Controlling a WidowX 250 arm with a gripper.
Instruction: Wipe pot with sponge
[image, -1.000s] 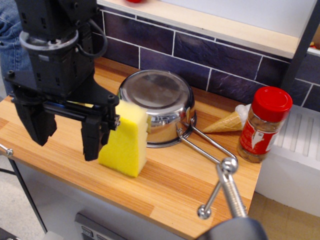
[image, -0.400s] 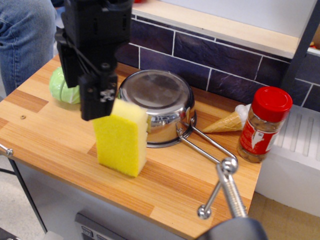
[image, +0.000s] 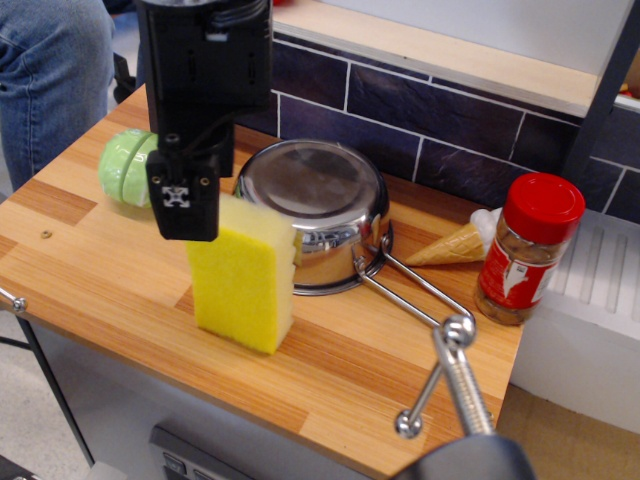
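The gripper (image: 185, 200) has been turning and sliding over the sponge (image: 243, 277); a moment ago it was hanging wide open off at nine o'clock, and now it is sitting right at the sponge's top corner. That is looking like lining up for a grab, so the wiping is probably not starting yet. Only one black finger is showing, so I cannot tell how far the jaws are open or whether they are pinching the sponge.

Nearest, the sponge is standing on its edge on the stripy wooden tabletop (image: 90, 280). It is a thick, soft, bright yellow block. It is leaning on the pot (image: 318, 200), which is sitting at about one o'clock from it. The pot is round, shiny like a mirror, and upside down, with a thin wire handle pointing to five o'clock. Farther back, a green ball (image: 126, 168) is peeking out behind the gripper.
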